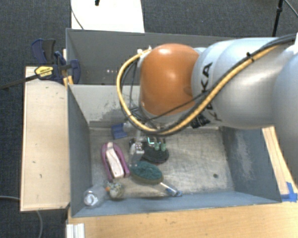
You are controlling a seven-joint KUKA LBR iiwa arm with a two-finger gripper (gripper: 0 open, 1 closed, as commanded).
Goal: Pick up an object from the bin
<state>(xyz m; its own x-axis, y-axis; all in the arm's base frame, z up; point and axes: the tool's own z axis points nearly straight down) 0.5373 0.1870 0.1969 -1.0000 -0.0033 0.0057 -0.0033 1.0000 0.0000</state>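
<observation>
Gripper (148, 146) low at mid-bin, over a black disc (157, 156) just beside the green brush (147, 173); its opening cannot be told. Risk: closing may catch the brush or nudge the disc aside, giving a miss.

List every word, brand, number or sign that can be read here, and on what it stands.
"KA": black letters on the silver rounded arm shell; the rest of the word is hidden.
Things in the grey metal bin: no readable text.
</observation>
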